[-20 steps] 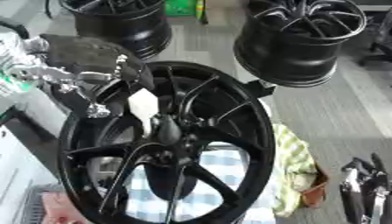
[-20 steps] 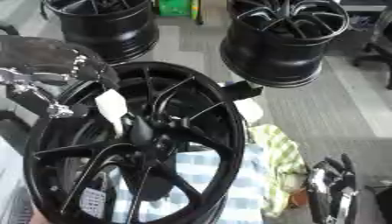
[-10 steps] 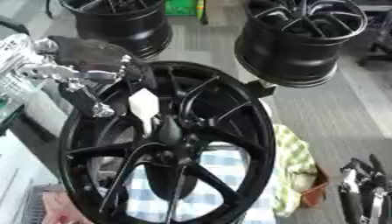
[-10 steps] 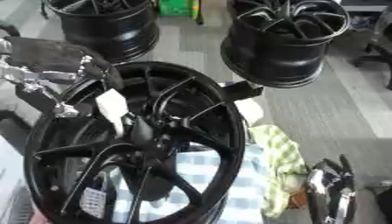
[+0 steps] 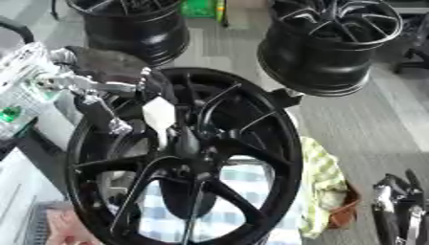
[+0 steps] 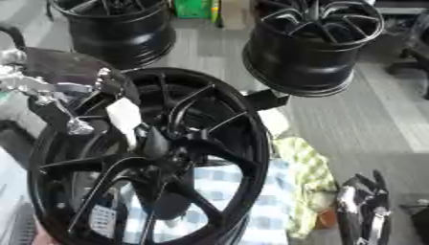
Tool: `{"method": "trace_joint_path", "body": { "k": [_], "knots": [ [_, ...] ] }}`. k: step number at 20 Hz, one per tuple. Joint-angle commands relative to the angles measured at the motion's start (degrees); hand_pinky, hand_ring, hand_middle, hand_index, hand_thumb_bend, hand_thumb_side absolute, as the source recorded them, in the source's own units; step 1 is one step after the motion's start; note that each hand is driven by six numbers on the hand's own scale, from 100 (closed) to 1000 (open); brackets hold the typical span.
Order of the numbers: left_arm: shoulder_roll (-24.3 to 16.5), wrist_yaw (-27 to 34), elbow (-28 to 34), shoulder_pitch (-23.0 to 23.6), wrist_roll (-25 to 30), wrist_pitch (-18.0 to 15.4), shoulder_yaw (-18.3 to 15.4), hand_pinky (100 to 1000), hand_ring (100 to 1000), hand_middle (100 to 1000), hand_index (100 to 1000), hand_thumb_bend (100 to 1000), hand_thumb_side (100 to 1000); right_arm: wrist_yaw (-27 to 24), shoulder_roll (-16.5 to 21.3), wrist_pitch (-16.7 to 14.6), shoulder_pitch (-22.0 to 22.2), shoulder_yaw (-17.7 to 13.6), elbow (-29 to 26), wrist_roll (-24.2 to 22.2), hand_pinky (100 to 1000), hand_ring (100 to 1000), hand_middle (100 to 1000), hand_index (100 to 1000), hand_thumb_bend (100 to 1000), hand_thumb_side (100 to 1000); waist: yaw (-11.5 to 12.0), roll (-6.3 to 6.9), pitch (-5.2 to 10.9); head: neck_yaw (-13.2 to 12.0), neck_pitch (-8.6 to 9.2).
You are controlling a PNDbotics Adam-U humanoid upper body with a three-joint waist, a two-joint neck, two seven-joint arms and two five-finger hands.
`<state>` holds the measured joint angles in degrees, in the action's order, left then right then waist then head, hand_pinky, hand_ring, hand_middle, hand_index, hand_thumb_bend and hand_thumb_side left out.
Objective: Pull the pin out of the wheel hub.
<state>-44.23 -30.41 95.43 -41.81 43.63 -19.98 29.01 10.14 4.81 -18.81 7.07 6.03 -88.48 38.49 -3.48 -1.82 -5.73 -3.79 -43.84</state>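
A large black spoked wheel hub (image 5: 251, 124) lies face up on a blue-checked cloth (image 5: 243, 174). A white pin (image 5: 159, 115) sticks out beside the hub's centre. My left hand (image 5: 100, 86) reaches in from the left over the rim, its fingers open close to the pin's top, one silver fingertip (image 5: 120, 126) just left of it. My right hand (image 6: 365, 210) rests low at the right edge, fingers up and relaxed, apart from the wheel.
Two more black wheels stand on the floor behind, one at the back left (image 5: 134, 26) and one at the back right (image 5: 331, 45). A yellow-green cloth (image 5: 322, 184) lies right of the hub. My left hand's shiny wrist shows at the left edge.
The left hand has shifted slightly down and right over the rim. The white pin stays in the same place in the hub.
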Motion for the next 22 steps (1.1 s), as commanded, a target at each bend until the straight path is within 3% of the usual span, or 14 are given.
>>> {"method": "trace_joint_path", "body": {
  "k": [1, 7, 11, 15, 17, 22],
  "knots": [
    [-0.56, -0.39, -0.21, -0.72, 8.34, -8.47, -0.01, 889, 838, 802, 893, 223, 119, -0.32, 0.27, -0.14, -0.43, 0.1, -0.47, -0.23, 632, 641, 735, 948, 100, 599, -0.03, 0.08, 0.49, -0.07, -0.28],
    [-0.03, -1.42, -1.58, -0.41, 8.34, -8.82, 0.58, 871, 803, 758, 862, 167, 100, -0.4, 0.16, -0.17, -0.52, 0.17, -0.47, -0.32, 632, 641, 735, 948, 100, 600, -0.27, -0.07, 0.42, -0.14, -0.28],
    [-0.07, -1.56, -2.11, -0.33, 8.34, -8.67, 0.38, 814, 741, 679, 815, 100, 100, -0.42, 0.13, -0.19, -0.56, 0.17, -0.45, -0.33, 632, 641, 735, 948, 100, 600, -0.25, -0.07, 0.38, -0.09, -0.28],
    [-0.11, -0.46, -1.91, -0.4, 8.34, -8.57, 0.01, 699, 607, 548, 739, 100, 100, -0.41, 0.14, -0.19, -0.54, 0.11, -0.43, -0.3, 632, 641, 735, 948, 100, 599, -0.18, -0.07, 0.42, -0.07, -0.28],
    [-0.24, 0.7, -1.51, -0.51, 8.34, -8.47, -0.43, 628, 537, 481, 686, 100, 145, -0.41, 0.14, -0.17, -0.51, 0.07, -0.41, -0.28, 632, 641, 736, 948, 100, 599, -0.12, -0.08, 0.45, -0.03, -0.28],
    [-1.13, 3.7, 0.27, -1.3, 8.33, -7.33, -2.31, 572, 469, 398, 617, 100, 232, -0.43, 0.13, -0.13, -0.42, -0.02, -0.37, -0.19, 632, 641, 736, 948, 100, 600, 0.04, -0.07, 0.48, 0.03, -0.28]
  ]
}}
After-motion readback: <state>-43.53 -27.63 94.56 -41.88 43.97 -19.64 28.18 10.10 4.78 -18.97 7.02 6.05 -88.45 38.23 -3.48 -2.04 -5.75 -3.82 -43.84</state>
